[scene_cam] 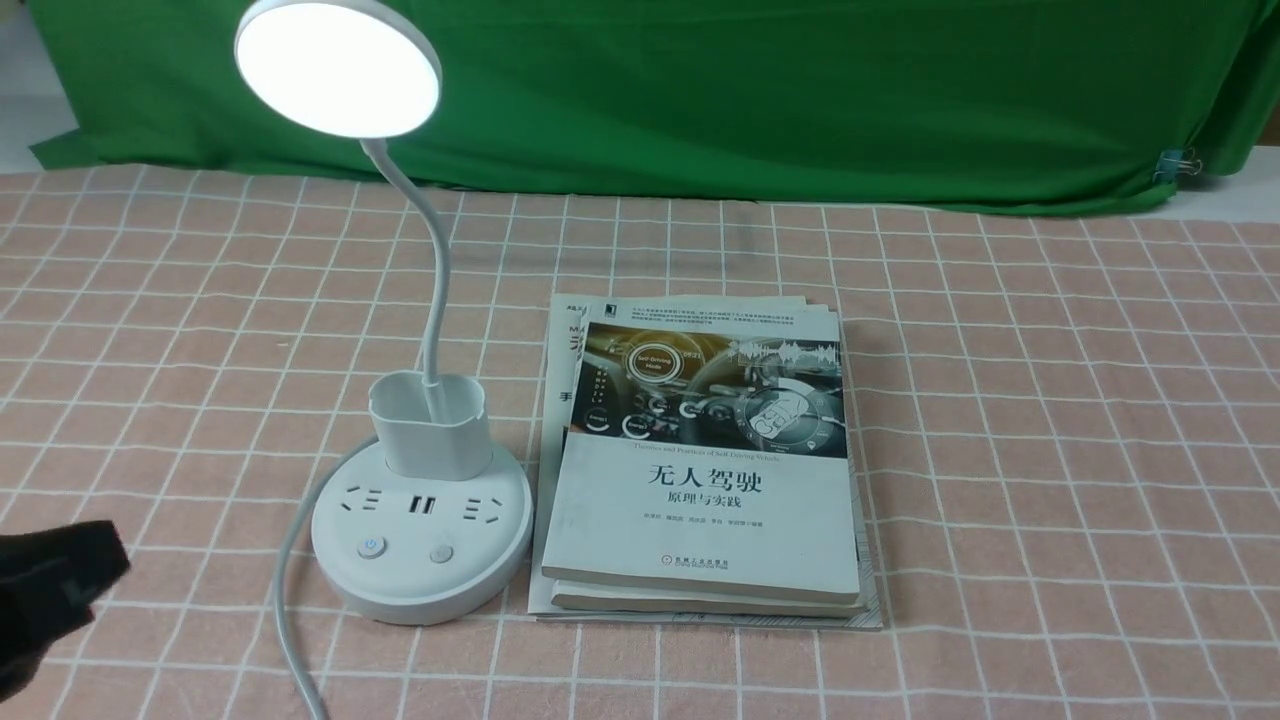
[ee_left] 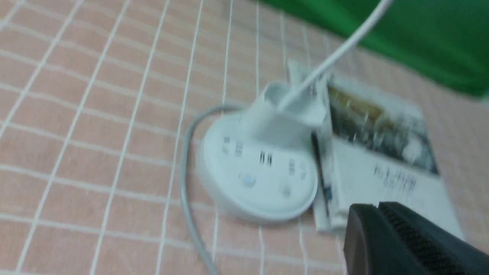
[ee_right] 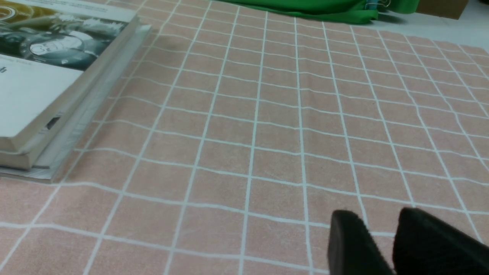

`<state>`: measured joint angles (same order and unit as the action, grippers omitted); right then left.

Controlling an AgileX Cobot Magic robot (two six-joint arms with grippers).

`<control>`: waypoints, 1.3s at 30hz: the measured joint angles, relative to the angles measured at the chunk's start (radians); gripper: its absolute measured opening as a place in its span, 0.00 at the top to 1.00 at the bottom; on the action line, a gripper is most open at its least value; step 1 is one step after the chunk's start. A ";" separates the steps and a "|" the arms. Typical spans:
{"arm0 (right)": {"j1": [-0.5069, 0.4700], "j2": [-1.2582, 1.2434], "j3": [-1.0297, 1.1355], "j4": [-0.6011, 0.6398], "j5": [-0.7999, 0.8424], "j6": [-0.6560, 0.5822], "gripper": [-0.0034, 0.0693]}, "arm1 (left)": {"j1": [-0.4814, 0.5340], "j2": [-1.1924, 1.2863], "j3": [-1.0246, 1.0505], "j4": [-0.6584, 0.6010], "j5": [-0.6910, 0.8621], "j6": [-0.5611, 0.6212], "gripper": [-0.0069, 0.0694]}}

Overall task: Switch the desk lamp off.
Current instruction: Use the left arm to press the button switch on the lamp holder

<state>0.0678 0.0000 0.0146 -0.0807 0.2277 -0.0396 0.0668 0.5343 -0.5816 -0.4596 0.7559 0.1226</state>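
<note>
The desk lamp stands left of centre. Its round disc head [scene_cam: 338,68] glows bright white on a thin bent neck. The neck rises from a small cup holder [scene_cam: 430,425] on the round base [scene_cam: 420,590], which has sockets and two buttons [scene_cam: 371,547] at the front. My left gripper [scene_cam: 105,560] is black, shut and empty, low at the left edge, well left of the base. In the blurred left wrist view the gripper [ee_left: 376,208] sits apart from the base [ee_left: 259,191]. My right gripper [ee_right: 378,217] is slightly open and empty over the cloth, out of the front view.
A stack of books [scene_cam: 700,540] lies right against the lamp base; it also shows in the right wrist view [ee_right: 38,88]. The lamp's grey cord [scene_cam: 290,600] runs from the base's left side to the front edge. A green cloth [scene_cam: 800,90] hangs at the back.
</note>
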 joint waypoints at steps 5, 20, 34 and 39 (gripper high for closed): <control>0.000 0.000 0.000 0.000 0.000 0.000 0.62 | -0.031 0.310 -0.163 0.022 0.191 0.082 0.90; 0.000 0.000 0.000 0.000 0.000 0.000 0.62 | -0.502 0.935 -0.488 0.390 0.280 -0.094 0.90; 0.000 0.000 0.000 0.000 0.000 0.000 0.62 | -0.507 1.187 -0.599 0.404 0.188 -0.101 0.90; 0.000 0.000 0.000 0.000 0.000 0.000 0.62 | -0.500 1.212 -0.614 0.433 0.174 -0.108 0.90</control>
<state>0.0678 0.0000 0.0146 -0.0807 0.2277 -0.0396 -0.4334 1.7464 -1.1953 -0.0268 0.9298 0.0142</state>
